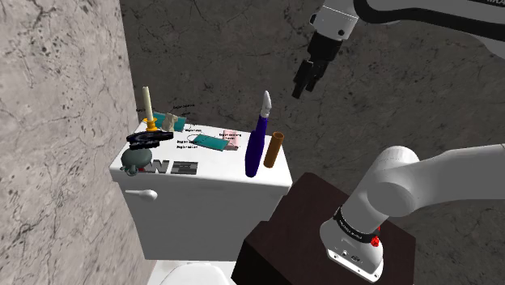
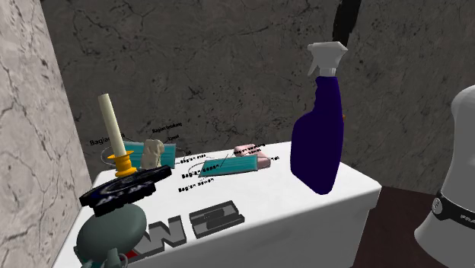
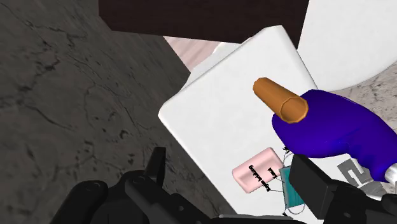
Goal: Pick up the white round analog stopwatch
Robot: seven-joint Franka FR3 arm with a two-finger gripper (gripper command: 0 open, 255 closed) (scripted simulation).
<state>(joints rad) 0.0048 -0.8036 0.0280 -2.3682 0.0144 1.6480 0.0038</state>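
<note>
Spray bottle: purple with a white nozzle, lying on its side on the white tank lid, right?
No. The spray bottle stands upright on the tank lid, not on its side, as the second exterior view shows. Purple body, white nozzle: correct.

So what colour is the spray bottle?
The spray bottle is deep purple-blue, with a white sprayer; clearest in the second exterior view.

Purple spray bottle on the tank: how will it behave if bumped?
The spray bottle stands tall on a small base, so a high nudge would probably tip it. It sits near the edge of the tank lid, so it might fall off.
</note>
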